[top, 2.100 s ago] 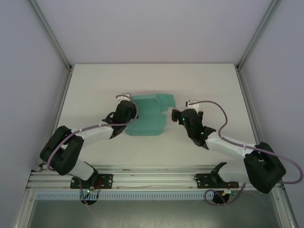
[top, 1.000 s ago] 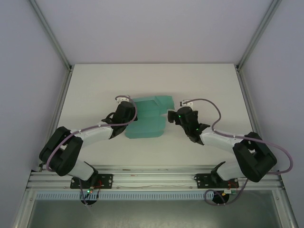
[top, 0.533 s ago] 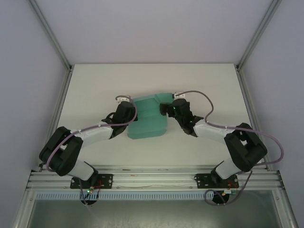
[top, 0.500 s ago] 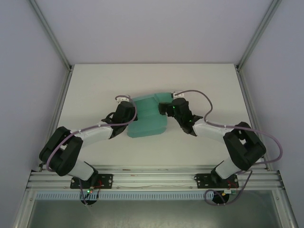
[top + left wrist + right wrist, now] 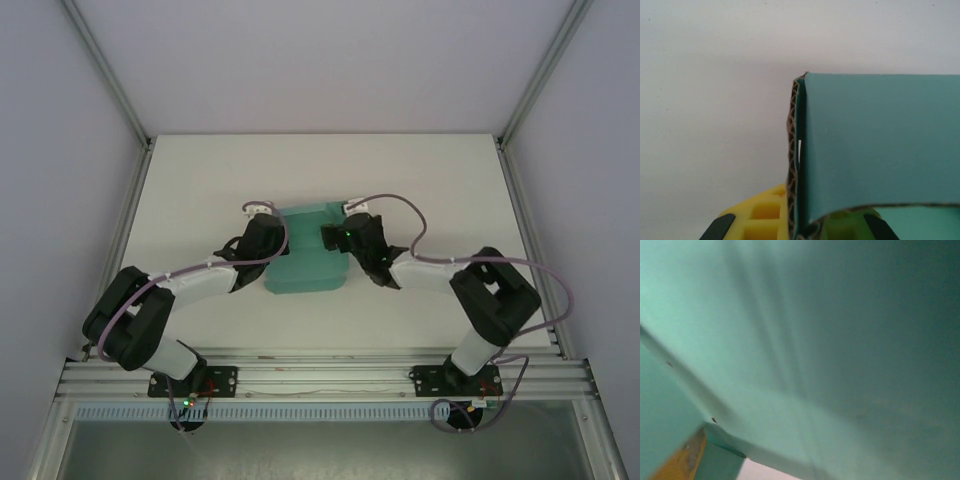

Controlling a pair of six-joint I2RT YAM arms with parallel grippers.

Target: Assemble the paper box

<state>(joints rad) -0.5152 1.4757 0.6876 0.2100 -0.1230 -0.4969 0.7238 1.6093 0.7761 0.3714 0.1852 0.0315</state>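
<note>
The paper box (image 5: 312, 262) lies approx. mid-table (image 5: 200, 190), a bit left of centre, right btwn the two arms, w/ both heads pressed in against it. From above, its near part is flat on the white top w/ rounded corners. The far strip is a paler teal and looks folded up, though I can't say how steeply. The left gripper (image 5: 278, 240) is at the box's left edge, arm angled in from the near left. In the left wrist view a teal panel (image 5: 880, 145) curls over close to the lens, its corrugated cut edge (image 5: 791, 165) standing upright and the white table (image 5: 715, 75) behind. A yellow moulded bit of the gripper (image 5: 765, 215) sits just under that edge, w/ dark tips either side. The card is in the mouth, and the jaws are clamped on it. The right gripper (image 5: 330, 237) is over the box's upper right part, touching or v. nearly so. The right wrist view has blurred teal card (image 5: 815, 340) right up against the lens, creases running across it, and a yellow-orange sliver (image 5: 685, 460) at bottom left. That pincer is wide open, and it has hold of nothing.
</note>
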